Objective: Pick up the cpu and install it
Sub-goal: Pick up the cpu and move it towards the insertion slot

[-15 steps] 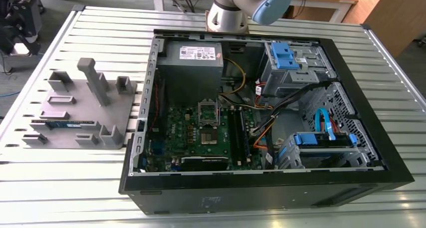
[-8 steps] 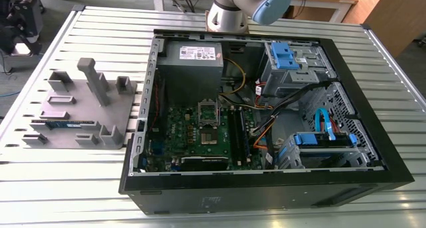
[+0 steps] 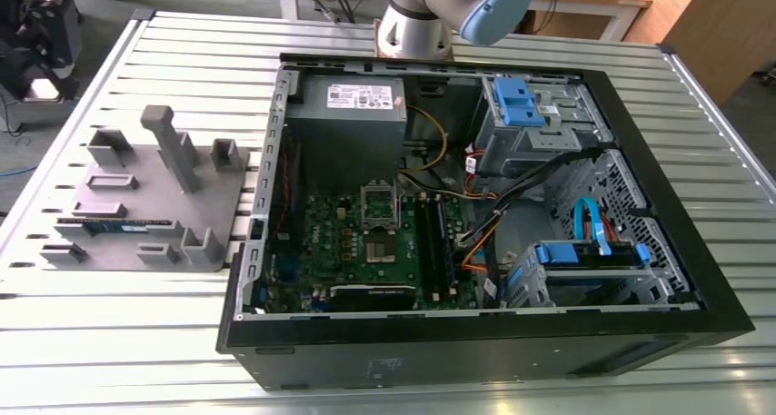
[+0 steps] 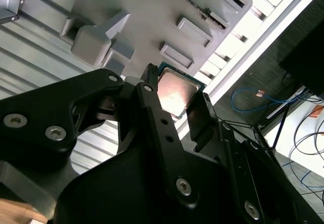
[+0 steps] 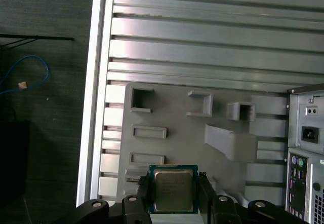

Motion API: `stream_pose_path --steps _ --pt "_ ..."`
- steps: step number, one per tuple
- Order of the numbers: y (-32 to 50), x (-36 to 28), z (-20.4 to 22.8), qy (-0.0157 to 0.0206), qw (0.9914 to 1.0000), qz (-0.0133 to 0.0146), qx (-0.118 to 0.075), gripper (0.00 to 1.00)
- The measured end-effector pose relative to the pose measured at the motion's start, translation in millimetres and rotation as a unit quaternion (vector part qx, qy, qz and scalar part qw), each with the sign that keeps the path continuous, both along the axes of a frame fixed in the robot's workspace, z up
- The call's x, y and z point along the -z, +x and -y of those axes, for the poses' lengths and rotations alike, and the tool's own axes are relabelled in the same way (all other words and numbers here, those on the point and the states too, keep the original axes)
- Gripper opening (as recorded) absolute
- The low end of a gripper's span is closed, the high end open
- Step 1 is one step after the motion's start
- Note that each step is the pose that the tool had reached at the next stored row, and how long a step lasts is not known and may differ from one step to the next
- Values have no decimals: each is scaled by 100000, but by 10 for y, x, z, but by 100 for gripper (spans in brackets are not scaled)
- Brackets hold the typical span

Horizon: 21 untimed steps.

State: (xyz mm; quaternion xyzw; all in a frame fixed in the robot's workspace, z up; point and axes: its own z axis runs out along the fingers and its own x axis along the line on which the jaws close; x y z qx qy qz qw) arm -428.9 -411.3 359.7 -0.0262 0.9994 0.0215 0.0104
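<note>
**Cpu pinched at the holder**

My pincer (image 5: pixel 174 197) grips the cpu (image 5: pixel 173 186) by two opposite edges, sparing its faces, I judge. Behind it lies the grey holder (image 5: pixel 172 127). In the exterior view, the socket (image 3: pixel 380 206) sits mid-frame.

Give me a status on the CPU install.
Done: the cpu is out of the grey holder and held clear above it. In hand: the pincer is shut on its edges. Left: the socket on the motherboard inside the open case looks empty, so nothing is installed yet.
</note>
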Motion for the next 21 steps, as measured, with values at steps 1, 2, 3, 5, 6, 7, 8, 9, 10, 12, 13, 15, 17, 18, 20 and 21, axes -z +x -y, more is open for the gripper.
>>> stream_pose_path --steps 1,2,3,5,6,7,8,9,10,12,13,15,17,18,20,21 --pt "5 0 0 -3 100000 -3 -1 47" --pt "9 0 0 -2 100000 -3 0 47" --pt "14 0 0 -1 100000 -1 3 47" --pt "24 -1 0 -5 100000 -6 0 47" --pt "28 0 0 -1 100000 -1 0 47" --pt "33 0 0 -1 100000 -1 1 47" --pt "37 0 0 1 100000 0 2 47" --pt "42 -1 0 -3 100000 -5 1 47" --pt "45 -1 0 -2 100000 -4 1 47" --pt "55 0 0 -2 100000 -3 0 47" --pt "59 -1 0 -3 100000 -5 2 47" --pt "67 0 0 -1 100000 -1 3 47" --pt "75 0 0 0 100000 1 1 47" --pt "78 0 0 -1 100000 0 1 47" --pt "86 0 0 -2 100000 -3 2 47" --pt "90 0 0 -2 100000 -1 0 47"
